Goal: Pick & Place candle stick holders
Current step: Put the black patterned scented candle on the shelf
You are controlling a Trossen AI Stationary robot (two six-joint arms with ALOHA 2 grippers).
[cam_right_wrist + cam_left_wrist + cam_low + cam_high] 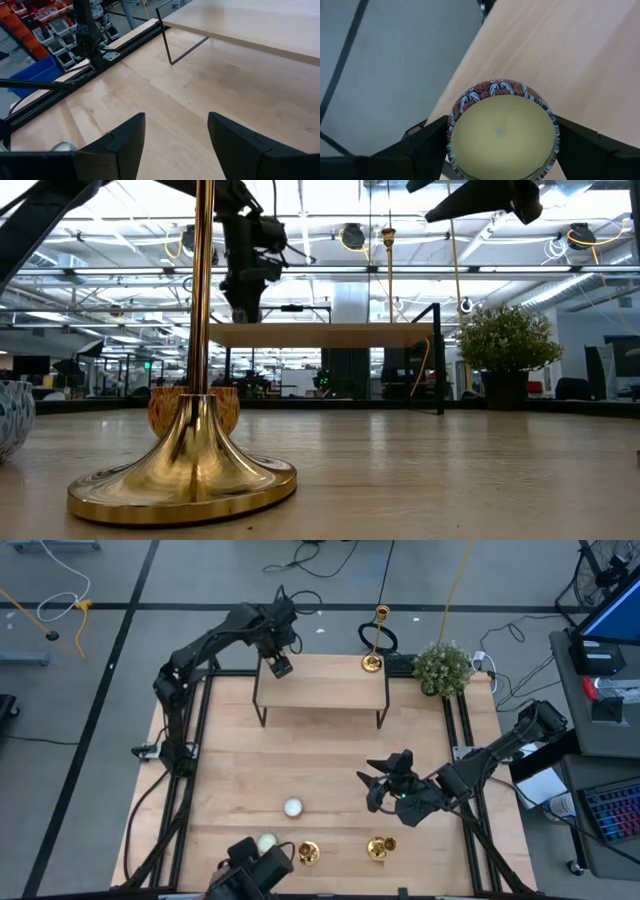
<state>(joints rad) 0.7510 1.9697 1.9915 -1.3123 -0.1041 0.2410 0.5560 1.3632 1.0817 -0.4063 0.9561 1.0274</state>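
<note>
One gold candle stick holder (377, 638) stands upright on the far right corner of the raised wooden shelf (320, 690). Two more holders (308, 853) (381, 848) stand on their round bases near the table's front edge; one looms close in the low view (190, 470). My left gripper (280, 666) hangs over the shelf's left end, pointing down, shut on a round candle tin (502, 130) with yellowish wax and a red-and-black patterned rim. My right gripper (380, 785) hovers open and empty over the table's right middle (176, 140). My left gripper pinches the candle tin between its two fingers (427, 145), one on each side of its round wall (451, 132). The fingers come from above, pointing down. The tin sits level, wax up, over the shelf's left edge; whether its bottom touches the shelf, I cannot tell.
A white disc candle (292, 807) and a greenish one (266, 840) lie on the table near the front. A potted plant (442, 668) stands at the far right corner. The shelf rests on thin black legs (170, 47). Bare wood lies between the shelf and the candles.
</note>
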